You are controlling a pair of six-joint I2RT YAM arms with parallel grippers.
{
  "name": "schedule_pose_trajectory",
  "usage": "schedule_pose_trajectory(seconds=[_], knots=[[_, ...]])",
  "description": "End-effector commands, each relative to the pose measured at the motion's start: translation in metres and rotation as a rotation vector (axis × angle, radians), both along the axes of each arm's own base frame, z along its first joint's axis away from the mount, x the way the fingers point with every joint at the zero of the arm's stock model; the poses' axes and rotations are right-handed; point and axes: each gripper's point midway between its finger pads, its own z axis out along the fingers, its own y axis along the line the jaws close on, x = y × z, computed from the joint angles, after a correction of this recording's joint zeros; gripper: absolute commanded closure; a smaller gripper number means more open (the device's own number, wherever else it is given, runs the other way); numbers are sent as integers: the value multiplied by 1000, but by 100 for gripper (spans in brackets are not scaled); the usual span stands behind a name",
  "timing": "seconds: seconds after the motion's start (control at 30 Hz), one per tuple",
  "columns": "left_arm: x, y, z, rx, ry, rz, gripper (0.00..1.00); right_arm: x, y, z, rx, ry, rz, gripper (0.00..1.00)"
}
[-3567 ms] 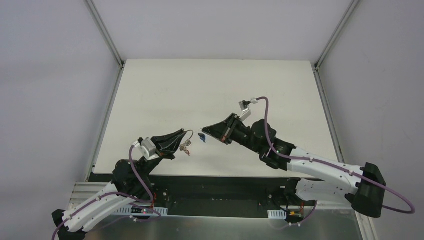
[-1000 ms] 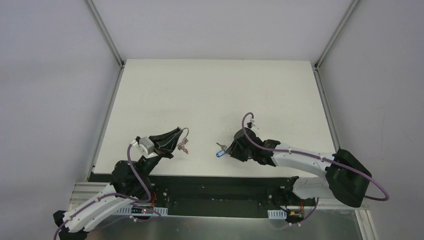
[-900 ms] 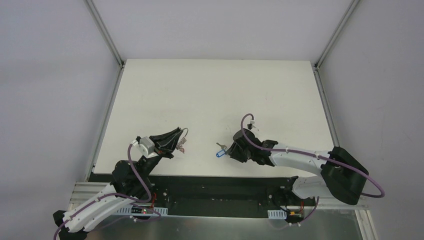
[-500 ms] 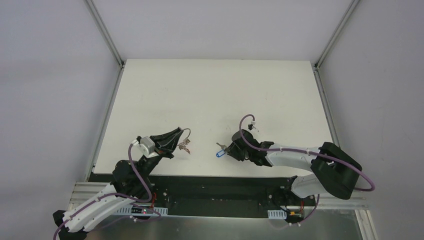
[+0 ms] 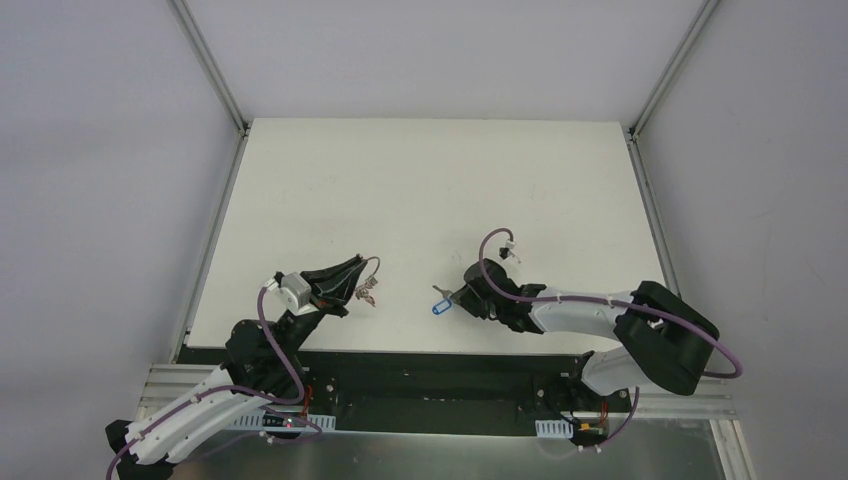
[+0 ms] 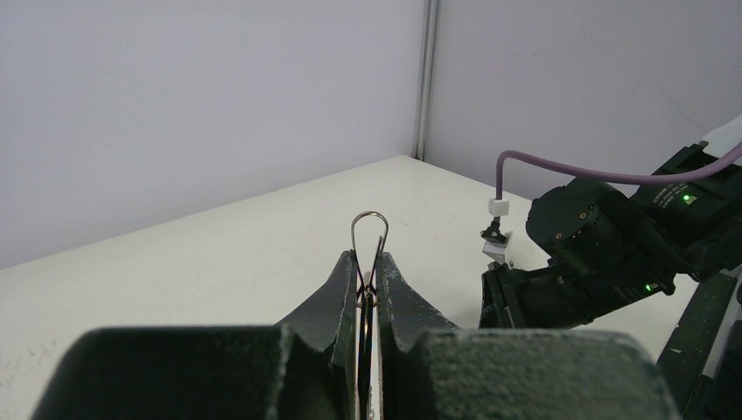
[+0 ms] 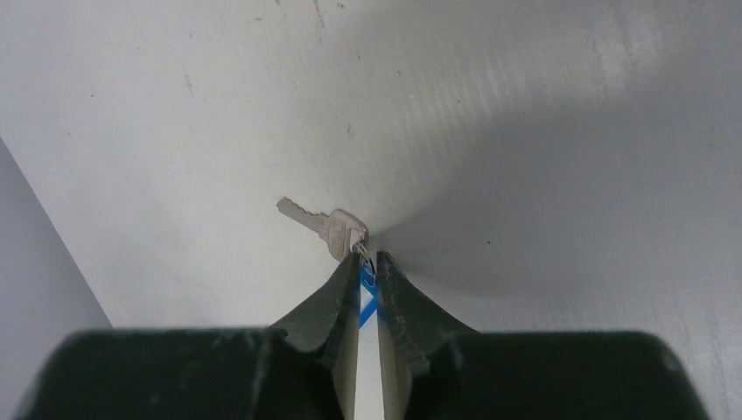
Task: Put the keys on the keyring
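Left gripper (image 6: 367,280) clamped on the keyring (image 6: 369,229). Right gripper (image 7: 367,271) nearly closed astride the blue-tagged key (image 7: 325,226)'s head, contact unconfirmed, blade toward ten o'clock. Judged light, stiff, slippery; pinch the metal head.

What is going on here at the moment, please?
The left gripper is shut on the keyring, held above the table. The right gripper is down at the table, closing at the head of the blue-tagged key lying there. That key is not yet on the keyring.
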Motion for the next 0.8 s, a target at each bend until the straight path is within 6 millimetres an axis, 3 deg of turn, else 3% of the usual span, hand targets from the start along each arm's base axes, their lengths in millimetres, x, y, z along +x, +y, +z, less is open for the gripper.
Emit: schedule_pose_trajectory(seconds=[0.0, 0.07, 0.17, 0.27, 0.43, 0.57, 0.67, 0.77], knots=[[-4, 3, 16, -57, -28, -7, 100, 6, -5, -2, -26, -25, -16, 88], [-4, 3, 17, -58, -28, -6, 100, 8, -4, 4, -21, -42, -8, 99], [-4, 3, 16, -57, -28, -6, 100, 10, -4, 16, -34, -69, 23, 100], [-4, 3, 16, -58, -27, -8, 100, 14, -16, 37, -157, -122, 83, 100], [-5, 3, 17, -62, -28, -12, 100, 37, -50, 103, -434, -278, 144, 100], [-5, 4, 18, -67, -29, -13, 100, 48, -74, 141, -608, -349, 171, 100], [-5, 3, 17, -64, -28, -13, 100, 48, -83, 148, -679, -347, 191, 100], [-5, 4, 18, -63, -27, -11, 100, 37, -56, 123, -617, -320, 332, 100]])
